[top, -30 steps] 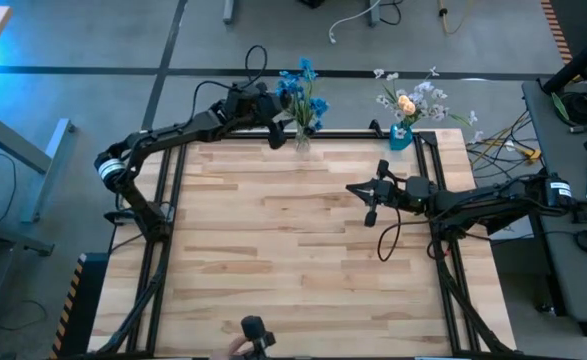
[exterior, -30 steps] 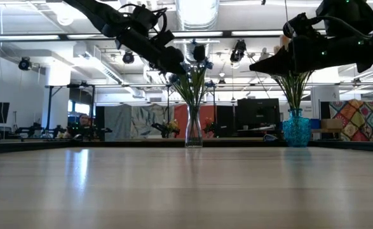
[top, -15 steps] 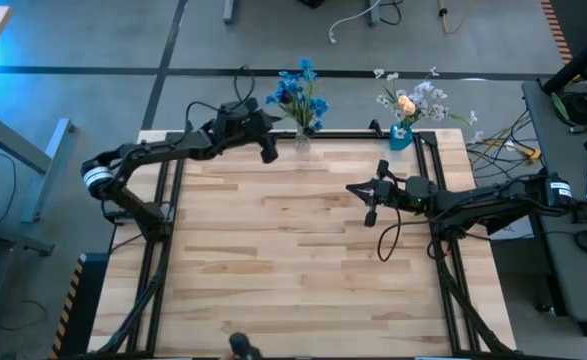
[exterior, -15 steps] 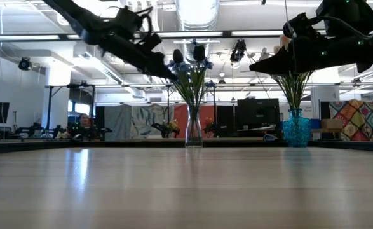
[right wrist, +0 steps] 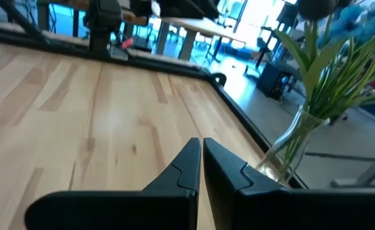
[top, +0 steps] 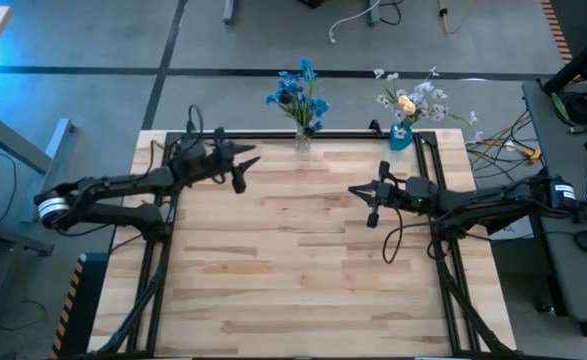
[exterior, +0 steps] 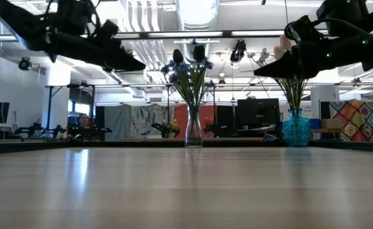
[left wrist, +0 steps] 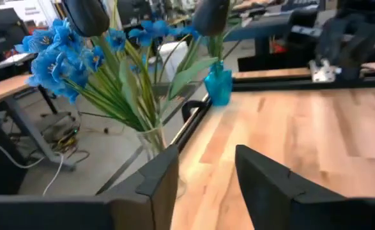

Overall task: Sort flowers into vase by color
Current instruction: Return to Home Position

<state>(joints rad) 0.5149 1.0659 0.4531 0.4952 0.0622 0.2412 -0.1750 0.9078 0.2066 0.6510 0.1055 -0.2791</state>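
The left gripper point(top: 245, 170) is hovering above the light wooden plank table point(top: 293, 270) with its 2 dark fingers point(left wrist: 155, 185) standing apart and nothing between them. Just ahead of those fingertips, at the table's far edge, a clear glass vase point(top: 301, 140) is standing upright. It is holding a bunch of green-stemmed sprigs with bright blue blossoms point(left wrist: 59, 57), and 2 dark tulip heads point(exterior: 199, 52) are rising among them. Farther out along the same edge, a small faceted blue vase point(top: 400, 135) is carrying the sprigs with white and pale orange heads point(top: 410, 100).

The right gripper point(top: 361, 192) is hanging above the table's right half, well apart from the left one, pointing across toward it. Its fingers point(right wrist: 181, 172) are pressing together with nothing held. The blue vase is sitting behind and to the side of this gripper, toward the far edge, and the clear vase is lying ahead of it and off to the same side.
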